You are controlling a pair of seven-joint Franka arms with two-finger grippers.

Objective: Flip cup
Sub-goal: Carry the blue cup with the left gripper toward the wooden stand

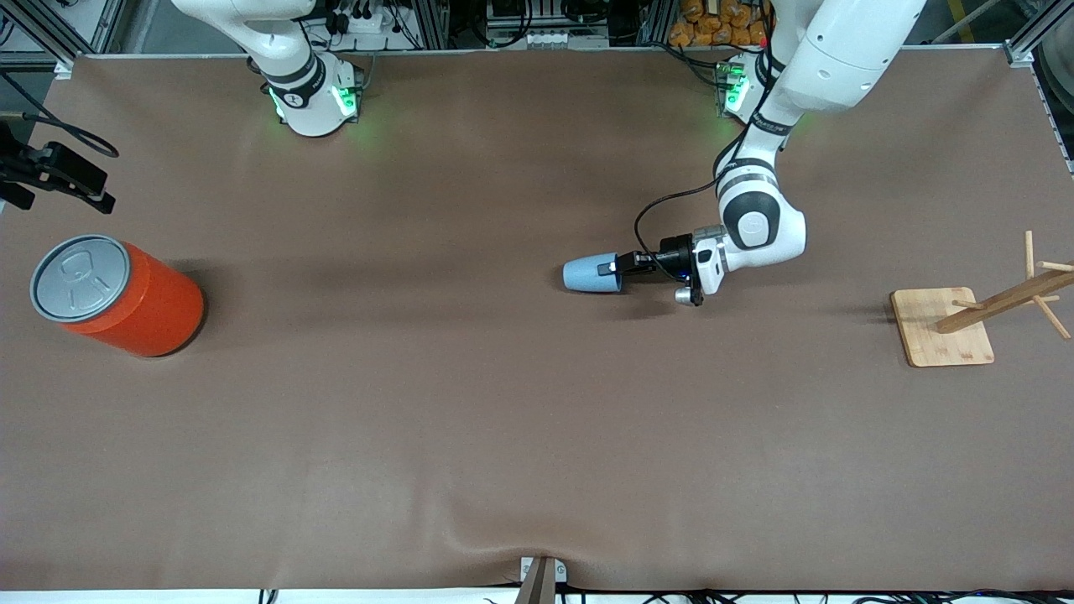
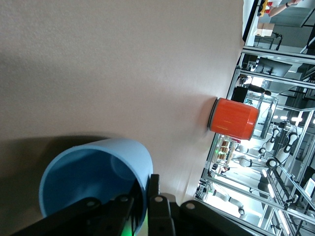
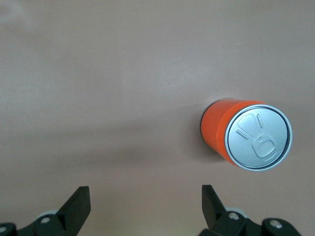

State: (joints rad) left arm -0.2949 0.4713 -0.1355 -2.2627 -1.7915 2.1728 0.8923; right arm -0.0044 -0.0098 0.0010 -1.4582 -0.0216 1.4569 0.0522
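Two grippers: the left gripper is closed on the cup, held sideways over the table; the right gripper waits with fingers open above the can.

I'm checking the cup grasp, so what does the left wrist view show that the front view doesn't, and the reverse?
Only the left wrist view shows the cup's darker blue inside, with one finger in its mouth and one outside the rim. Only the front view shows the wooden rack, both arm bases, and the left gripper gripping the sideways cup by its rim. Both show the cup, the brown table and the red can. The right arm waits.
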